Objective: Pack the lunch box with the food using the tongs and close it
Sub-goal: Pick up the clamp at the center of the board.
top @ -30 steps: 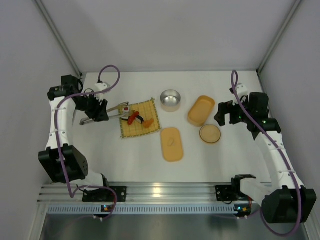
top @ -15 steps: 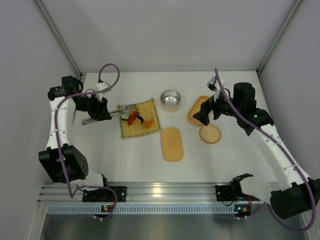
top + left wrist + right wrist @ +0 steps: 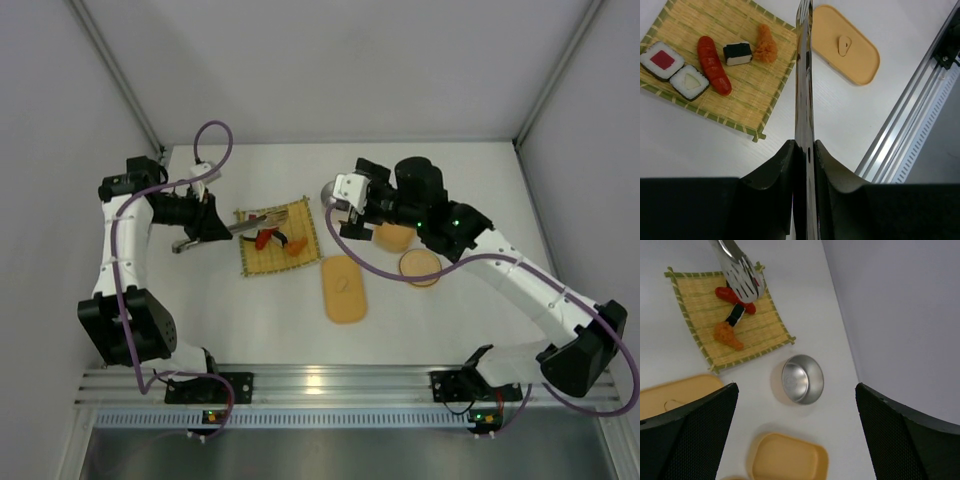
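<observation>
While the left pincer point(image 3: 805, 159) is clamped shut on the long thin silver-grey metal tongs point(image 3: 804, 75), gripping them around the middle, the tong arms reach over the square woven yellow mat point(image 3: 752, 97). In the right wrist view the tong tips sit over the red piece on the mat; contact cannot be told.

All the food lies on the mat:
- a white square roll with a red centre point(image 3: 659, 59)
- just beside it, a white square roll with a pale centre point(image 3: 688, 82)
- a long red-orange piece point(image 3: 712, 65)
- a black-and-white block point(image 3: 737, 53)
- an orange fried piece point(image 3: 766, 46)

The right pincer point(image 3: 352, 208) is spread wide and holds nothing, with its black fingers point(image 3: 690, 430) at the frame edges. It hangs above the round steel bowl point(image 3: 802, 379).

The oblong yellow-orange plastic lunch box point(image 3: 787, 457) stands open and without food on the white worktop point(image 3: 260, 320), near the bowl and partly under the right arm. Its flat oblong matching lid point(image 3: 343, 288) lies apart from it, nearer the arm bases and just off the mat's corner. A round tan lid point(image 3: 420, 267) lies just beside the box.
</observation>
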